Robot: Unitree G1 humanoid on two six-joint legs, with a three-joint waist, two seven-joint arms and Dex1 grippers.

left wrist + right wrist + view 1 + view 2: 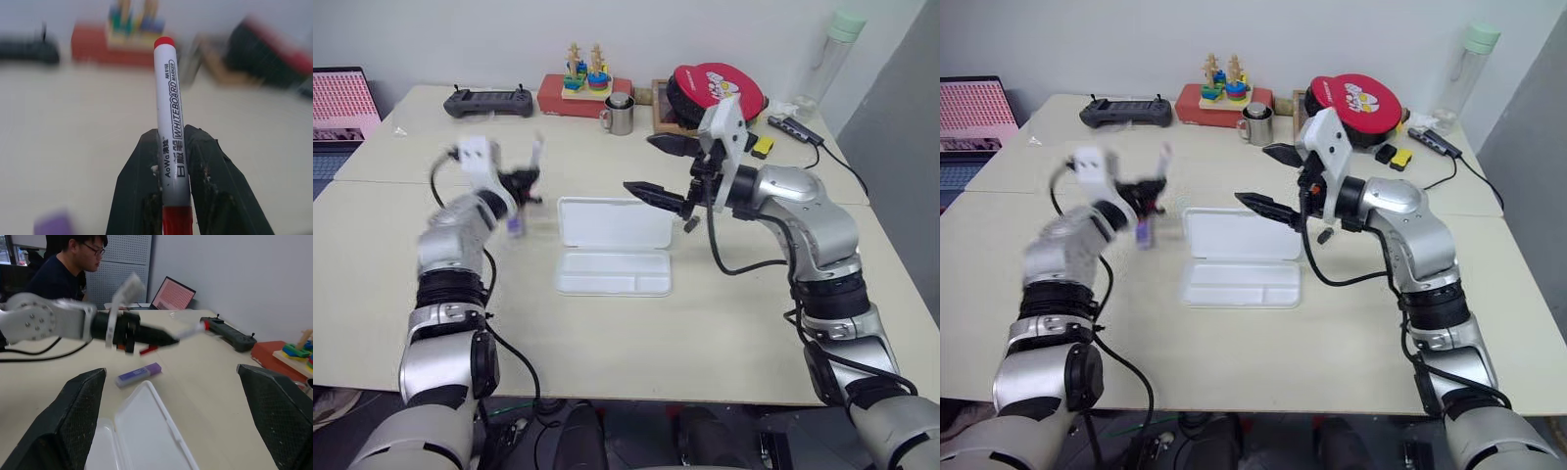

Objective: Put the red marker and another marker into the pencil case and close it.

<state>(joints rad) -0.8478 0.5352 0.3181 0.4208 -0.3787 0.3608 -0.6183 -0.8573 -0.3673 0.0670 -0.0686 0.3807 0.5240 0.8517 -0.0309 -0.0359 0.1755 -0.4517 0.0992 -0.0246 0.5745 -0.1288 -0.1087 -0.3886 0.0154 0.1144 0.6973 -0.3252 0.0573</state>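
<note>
Left gripper [171,196] apparently raised, fingers clamped; right gripper [178,421] wide.

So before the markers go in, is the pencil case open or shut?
Open: the pencil case lies flat on the table with both white halves spread, and both look empty.

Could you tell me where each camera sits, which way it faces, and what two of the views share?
Left and right eye views: on the head, looking forward and down over the table and open pencil case; both arms show.
Left wrist view: on the left wrist, looking along the left gripper, shut on the red marker.
Right wrist view: on the right wrist, looking past its wide-open right gripper toward a seated person.
Shared: the wrist views both show the purple marker and the red marker.
</note>
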